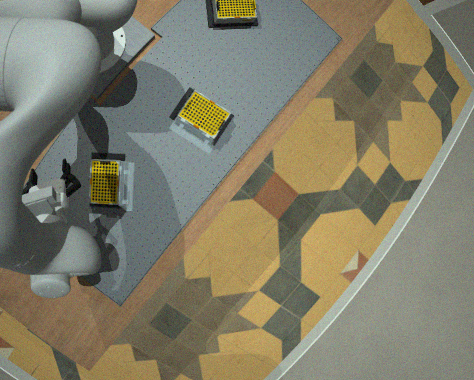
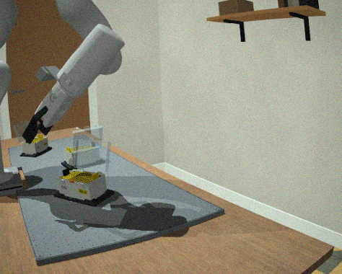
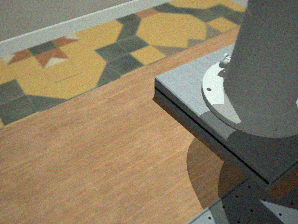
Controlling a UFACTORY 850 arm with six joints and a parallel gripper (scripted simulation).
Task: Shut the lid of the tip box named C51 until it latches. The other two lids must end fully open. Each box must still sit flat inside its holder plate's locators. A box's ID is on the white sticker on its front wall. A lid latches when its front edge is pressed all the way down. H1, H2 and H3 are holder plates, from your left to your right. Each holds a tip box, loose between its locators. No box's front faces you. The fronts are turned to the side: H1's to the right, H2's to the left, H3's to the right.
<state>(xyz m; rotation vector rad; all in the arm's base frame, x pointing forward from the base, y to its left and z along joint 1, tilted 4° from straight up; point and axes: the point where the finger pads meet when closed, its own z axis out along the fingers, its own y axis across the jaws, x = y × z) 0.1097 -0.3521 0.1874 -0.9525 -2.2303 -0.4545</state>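
Three tip boxes with yellow tip racks stand on black holder plates on the grey perforated mat (image 1: 270, 55) (image 2: 151, 205). One box (image 1: 104, 182) (image 2: 35, 144) is beside my gripper, one (image 1: 204, 115) (image 2: 84, 154) is in the middle, and one (image 1: 235, 9) (image 2: 83, 184) is at the other end. Their clear lids are hard to make out; the middle box's lid (image 2: 87, 138) stands upright. The stickers are too small to read. My gripper (image 1: 49, 169) (image 2: 29, 135) is open and empty, just beside the first box, well above its height. The wrist view shows no box.
My arm's base (image 3: 220, 92) (image 1: 50, 285) stands on a grey plate (image 3: 200, 107) at the mat's edge, close to the gripper. The wooden table (image 3: 100, 160) (image 2: 234, 245) surrounds the mat. A wall runs behind, with a shelf (image 2: 263, 14) high up.
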